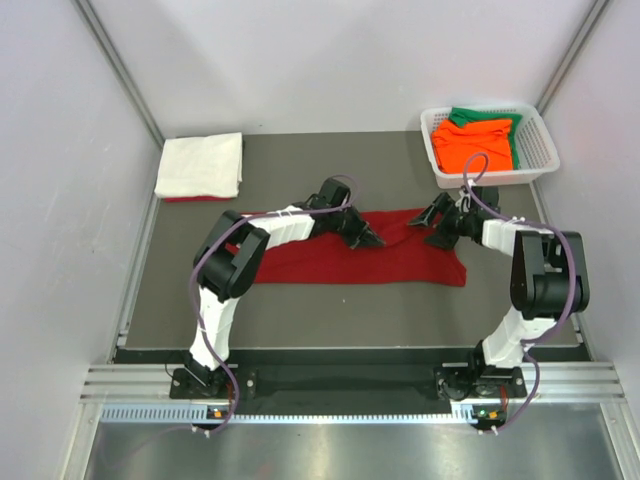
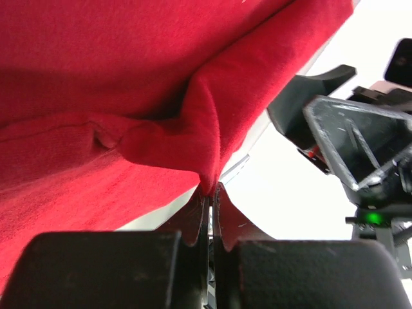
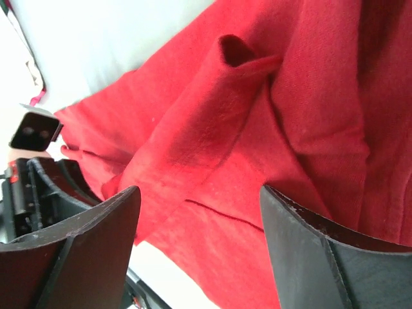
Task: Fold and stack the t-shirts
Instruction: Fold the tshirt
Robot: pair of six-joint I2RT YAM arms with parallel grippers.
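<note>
One dark red t-shirt (image 2: 96, 77): left pincer (image 2: 209, 190) clamped on fold, right pincer (image 3: 199, 191) open.

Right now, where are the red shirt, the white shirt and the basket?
red shirt (image 1: 330, 264): overhead view, middle of the spread-out cloth.
white shirt (image 1: 200, 165): overhead view, middle of its folded top.
basket (image 1: 539, 150): overhead view, on its right wall.
</note>
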